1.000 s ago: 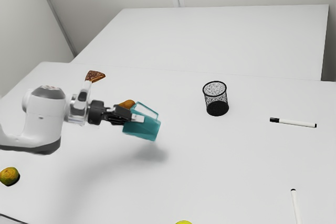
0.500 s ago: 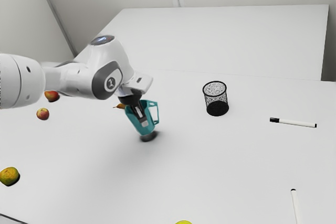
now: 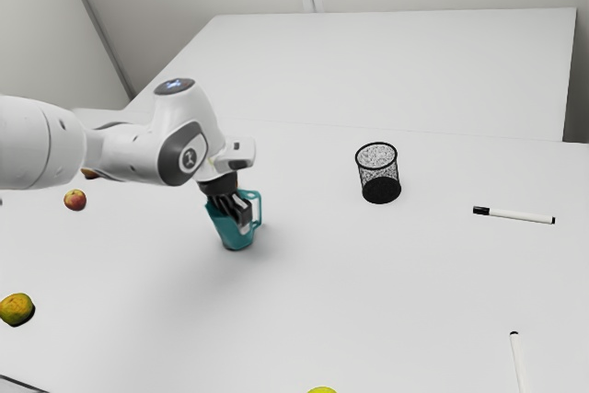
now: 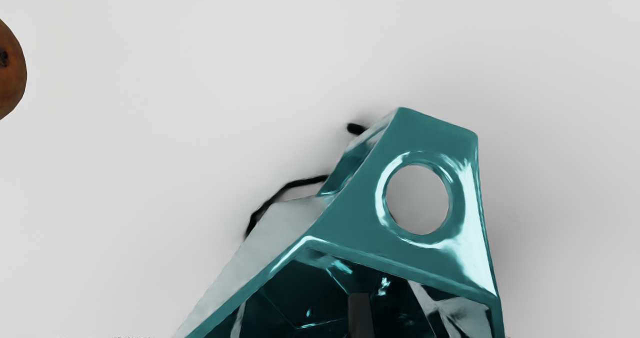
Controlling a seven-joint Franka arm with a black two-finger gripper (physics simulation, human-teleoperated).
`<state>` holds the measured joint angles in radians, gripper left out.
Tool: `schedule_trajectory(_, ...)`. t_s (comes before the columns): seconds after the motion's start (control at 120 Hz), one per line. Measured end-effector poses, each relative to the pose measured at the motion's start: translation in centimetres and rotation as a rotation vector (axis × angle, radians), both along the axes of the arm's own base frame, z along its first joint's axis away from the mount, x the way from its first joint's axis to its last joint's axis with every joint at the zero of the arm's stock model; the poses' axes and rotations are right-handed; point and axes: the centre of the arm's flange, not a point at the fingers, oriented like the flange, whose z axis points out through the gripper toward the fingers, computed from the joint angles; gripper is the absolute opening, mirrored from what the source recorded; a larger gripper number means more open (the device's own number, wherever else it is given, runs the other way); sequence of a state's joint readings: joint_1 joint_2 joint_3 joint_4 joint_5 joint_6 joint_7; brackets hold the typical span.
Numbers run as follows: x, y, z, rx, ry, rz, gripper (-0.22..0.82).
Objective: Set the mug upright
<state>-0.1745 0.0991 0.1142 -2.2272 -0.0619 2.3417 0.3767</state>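
Observation:
In the exterior view the teal mug (image 3: 230,236) is nearly upright with its opening up, leaning a little, its base low over or on the table; contact cannot be told. Its handle points to the exterior view's right. My gripper (image 3: 236,214) reaches down at the rim, shut on the mug's wall. Looking from the hand, I see the broad handle part of the mug (image 4: 350,213) with a round hole, and one dark finger of my gripper (image 4: 361,314) inside the mug's opening. The other fingertip is hidden there.
A black mesh cup (image 3: 378,177) stands beyond the mug, with two markers (image 3: 520,216) farther toward the exterior view's right. An apple (image 3: 75,200) and a green-orange fruit (image 3: 17,309) lie at the left. A brown-orange fruit (image 4: 10,72) sits near the mug.
The mug has swung with my hand from lying sideways in the air to nearly upright. Since half a second ago it has moved slightly toward the exterior view's left and straightened.

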Motion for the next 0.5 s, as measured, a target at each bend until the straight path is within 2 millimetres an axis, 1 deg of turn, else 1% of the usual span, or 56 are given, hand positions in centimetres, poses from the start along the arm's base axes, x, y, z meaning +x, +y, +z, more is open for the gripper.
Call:
schedule_trajectory(0.05, 0.0, 0.1, -0.2, -0.001, 0.004, 0.022, 0.19)
schedule_trajectory(0.108, 0.0, 0.2, -0.3, -0.002, 0.005, 0.045, 0.29)
schedule_trajectory(0.183, 0.1, 0.2, -0.1, -0.004, 0.003, 0.07, 0.38)
schedule_trajectory(0.233, 0.3, 0.2, 0.9, -0.007, -0.011, 0.084, 0.42)
schedule_trajectory(0.267, 0.9, 0.3, 2.6, -0.011, -0.029, 0.093, 0.45)
schedule_trajectory(0.292, 1.5, 0.4, 4.6, -0.015, -0.047, 0.1, 0.46)
schedule_trajectory(0.342, 2.6, 0.8, 9.2, -0.024, -0.086, 0.113, 0.49)
schedule_trajectory(0.383, 3.2, 1.0, 12.5, -0.03, -0.106, 0.123, 0.51)
schedule_trajectory(0.458, 4.0, 1.6, 18.4, -0.038, -0.131, 0.14, 0.53)
schedule_trajectory(0.5, 4.3, 1.9, 22.2, -0.041, -0.153, 0.148, 0.54)
